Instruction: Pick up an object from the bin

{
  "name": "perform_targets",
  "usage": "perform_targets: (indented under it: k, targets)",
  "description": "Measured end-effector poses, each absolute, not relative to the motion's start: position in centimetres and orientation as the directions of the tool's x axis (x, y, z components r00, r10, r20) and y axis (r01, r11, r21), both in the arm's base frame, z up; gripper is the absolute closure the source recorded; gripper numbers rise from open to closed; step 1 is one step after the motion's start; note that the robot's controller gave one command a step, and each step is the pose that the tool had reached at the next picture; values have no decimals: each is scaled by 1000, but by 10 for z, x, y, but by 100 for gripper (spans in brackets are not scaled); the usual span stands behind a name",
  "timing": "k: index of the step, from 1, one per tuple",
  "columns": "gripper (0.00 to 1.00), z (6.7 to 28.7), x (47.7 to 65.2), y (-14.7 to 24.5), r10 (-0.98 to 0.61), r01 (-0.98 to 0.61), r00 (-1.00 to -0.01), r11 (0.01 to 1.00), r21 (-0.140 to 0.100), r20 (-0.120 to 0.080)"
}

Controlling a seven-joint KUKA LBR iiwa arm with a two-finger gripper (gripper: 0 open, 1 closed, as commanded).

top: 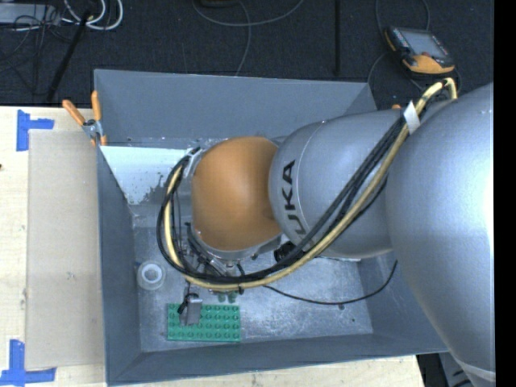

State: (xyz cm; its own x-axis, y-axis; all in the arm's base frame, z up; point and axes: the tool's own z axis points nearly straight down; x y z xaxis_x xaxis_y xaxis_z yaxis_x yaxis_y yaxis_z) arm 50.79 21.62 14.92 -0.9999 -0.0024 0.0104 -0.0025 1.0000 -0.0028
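Observation:
A green studded baseplate [211, 324] lies flat near the front wall of the bin, left of centre. My gripper [191, 308] reaches down from under the arm's wrist and its dark tip stands over the left end of that plate, touching or just above it. A small clear ring-shaped cap [150, 276] sits on the bin floor to the upper left of the gripper, apart from it.
The arm with its orange wrist cover and looped cables hangs over the middle and right of the bin and hides the floor beneath. The bin's sloped left wall rises close beside the cap.

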Motion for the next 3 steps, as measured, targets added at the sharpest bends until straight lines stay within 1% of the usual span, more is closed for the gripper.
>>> perform_targets:
  k: [1,2,3]
  targets:
    - [0,67,482,161,-89,-89,-996,996,-1,-2]
    - [100,71,483,163,-90,-90,-996,996,1,-4]
    - [100,242,512,122,-116,-116,-993,993,0,-9]
